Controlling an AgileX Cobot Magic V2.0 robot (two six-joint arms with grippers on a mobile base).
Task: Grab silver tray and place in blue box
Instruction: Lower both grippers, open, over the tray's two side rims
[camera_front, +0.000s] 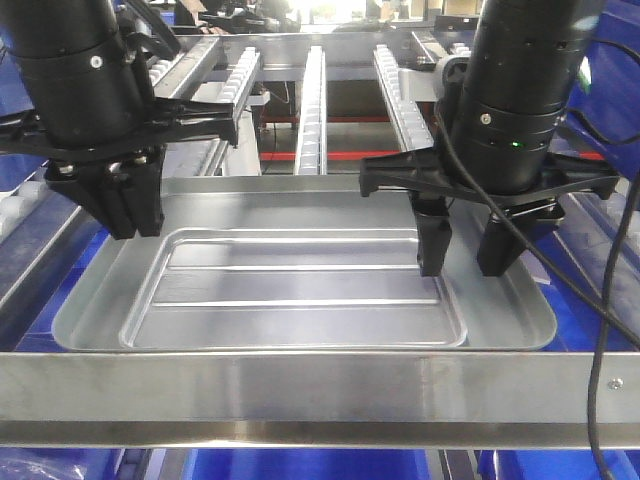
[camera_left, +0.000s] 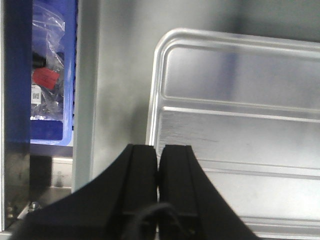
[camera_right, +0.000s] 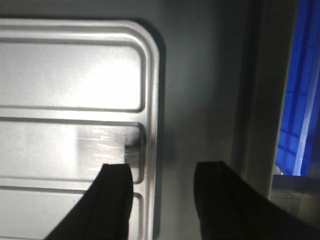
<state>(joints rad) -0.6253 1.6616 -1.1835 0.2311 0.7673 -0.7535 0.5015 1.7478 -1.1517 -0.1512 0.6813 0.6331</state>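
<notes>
Hanging over the silver tray (camera_front: 300, 285), left hand (camera_front: 130, 225) has fingers together. Right hand (camera_front: 462, 262) fingers apart, astride the recessed panel's edge.

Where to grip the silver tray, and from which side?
The silver tray lies flat, wide and shallow, so likely take its raised rim at both short ends, from above, one claw per end. A single claw would probably tip it, and the rim is the only thin lip to pinch. The right claw hangs open over the right end; the left claw is shut.
</notes>
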